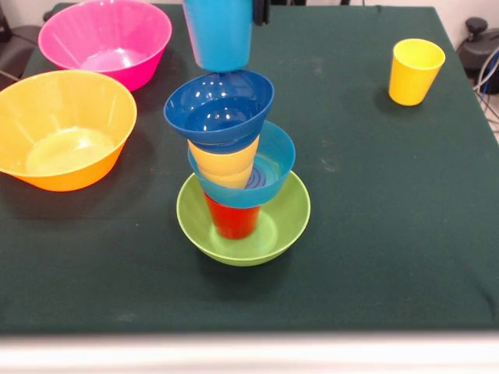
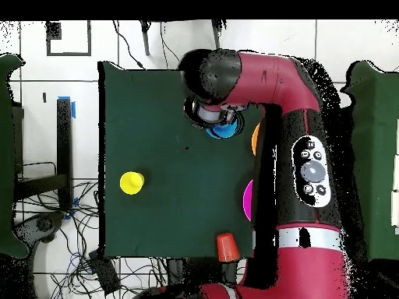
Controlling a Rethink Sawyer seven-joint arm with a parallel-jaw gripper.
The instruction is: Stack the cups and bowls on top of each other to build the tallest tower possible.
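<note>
The tower stands mid-table: a green bowl (image 1: 269, 230) at the bottom, a red cup (image 1: 232, 220) in it, then a tilted light blue bowl (image 1: 277, 160), a yellow cup (image 1: 222, 162) and a dark blue bowl (image 1: 220, 105) on top. My gripper (image 1: 259, 9) shows only as a dark part at the top edge. It holds a light blue cup (image 1: 220, 33) just above the dark blue bowl. In the overhead view the arm (image 2: 265, 78) hides the tower, apart from a blue patch (image 2: 224, 131). A second yellow cup (image 1: 415, 70) stands alone.
A pink bowl (image 1: 105, 35) and a yellow-orange bowl (image 1: 62, 128) sit at the left in the front view. In the overhead view an orange-red cup (image 2: 227, 247) lies on its side at the table's edge nearest the robot's base. The lone yellow cup (image 2: 132, 182) also shows there.
</note>
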